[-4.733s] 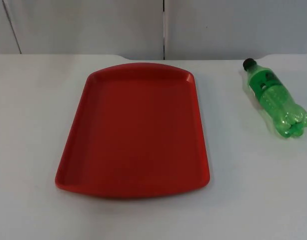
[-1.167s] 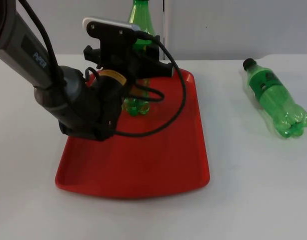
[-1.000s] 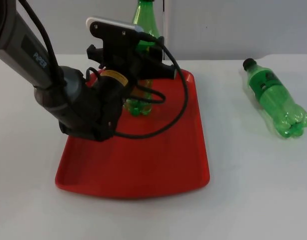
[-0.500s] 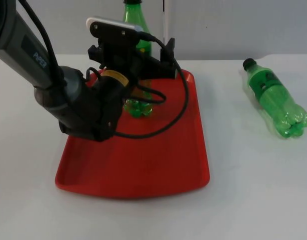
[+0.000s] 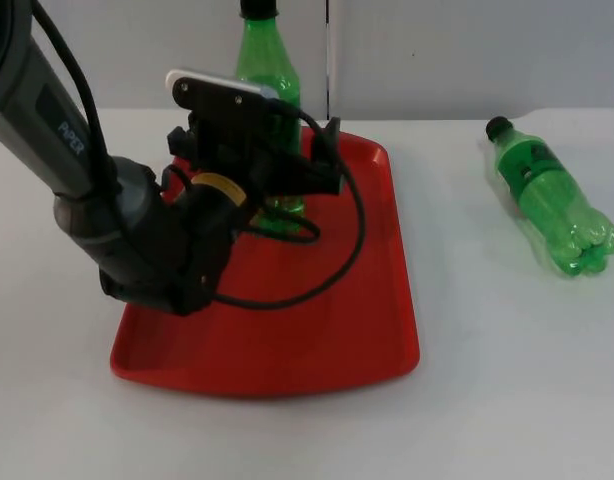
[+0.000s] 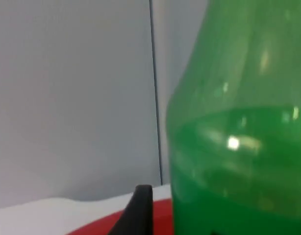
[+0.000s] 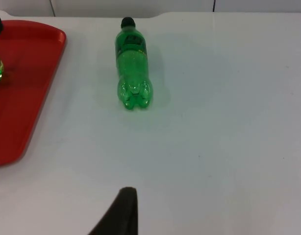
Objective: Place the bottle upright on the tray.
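Green bottle upright at the far end of the red tray, left gripper around it.

The upright bottle (image 5: 266, 75) stands on the far part of the tray (image 5: 377, 300), its black cap rising against the grey partition wall (image 5: 467, 50). The left gripper (image 5: 292, 165) sits at the bottle's lower body, with one black finger (image 5: 327, 150) showing on the bottle's right side; the arm's bulk hides the other side, so I cannot tell whether the jaws press the bottle or stand slack around it. The left arm (image 5: 137, 240) crosses the tray's left half and covers the bottle's middle from above. A second green bottle (image 5: 552, 200) lies on its side on the white table (image 5: 507, 400), well right of the tray, cap toward the far edge. The right gripper's black fingertip (image 7: 122, 210) hangs over bare table near this lying bottle; its jaws are open.
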Motion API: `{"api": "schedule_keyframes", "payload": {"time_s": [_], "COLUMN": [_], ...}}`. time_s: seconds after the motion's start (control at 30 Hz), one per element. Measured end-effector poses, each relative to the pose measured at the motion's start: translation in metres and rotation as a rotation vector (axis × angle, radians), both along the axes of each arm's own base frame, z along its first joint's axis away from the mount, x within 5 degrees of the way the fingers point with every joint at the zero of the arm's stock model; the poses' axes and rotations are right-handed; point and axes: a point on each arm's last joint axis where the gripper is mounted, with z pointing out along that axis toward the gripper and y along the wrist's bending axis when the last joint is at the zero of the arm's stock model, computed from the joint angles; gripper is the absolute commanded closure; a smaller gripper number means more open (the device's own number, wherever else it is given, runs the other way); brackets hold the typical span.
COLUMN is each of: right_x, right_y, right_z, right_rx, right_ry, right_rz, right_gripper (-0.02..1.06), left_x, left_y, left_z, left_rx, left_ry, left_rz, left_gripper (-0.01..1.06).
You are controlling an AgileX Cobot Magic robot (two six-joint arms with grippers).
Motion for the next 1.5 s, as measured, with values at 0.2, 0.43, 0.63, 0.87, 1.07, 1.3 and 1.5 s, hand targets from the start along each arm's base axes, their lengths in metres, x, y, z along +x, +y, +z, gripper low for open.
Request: {"api": "schedule_keyframes", "payload": {"time_s": [0.2, 0.43, 0.63, 0.87, 1.07, 1.3, 1.5], "right_x": [0.000, 0.000, 0.000, 0.000, 0.000, 0.000, 0.000], "right_y": [0.000, 0.000, 0.000, 0.000, 0.000, 0.000, 0.000], "right_z": [0.000, 0.000, 0.000, 0.000, 0.000, 0.000, 0.000], "right_rx": [-0.007, -0.007, -0.007, -0.007, -0.007, -0.007, -0.007], "right_ry": [0.000, 0.000, 0.000, 0.000, 0.000, 0.000, 0.000], "right_rz": [0.004, 0.004, 0.004, 0.004, 0.004, 0.004, 0.004], "right_gripper": [-0.01, -0.01, -0.01, -0.01, -0.01, -0.01, -0.01], "left_x": [-0.006, -0.020, -0.036, -0.053, -0.070, -0.104, -0.129], "left_y": [0.003, 0.006, 0.008, 0.021, 0.030, 0.049, 0.063], "left_z": [-0.006, -0.003, 0.006, -0.005, -0.014, -0.002, 0.027], "left_rx": [0.012, 0.036, 0.072, 0.101, 0.132, 0.162, 0.149], "left_ry": [0.025, 0.056, 0.064, 0.136, 0.199, 0.265, 0.275], "left_rz": [-0.004, -0.027, -0.041, -0.006, -0.005, 0.017, 0.020], "left_gripper": [0.12, 0.12, 0.12, 0.12, 0.12, 0.12, 0.12]}}
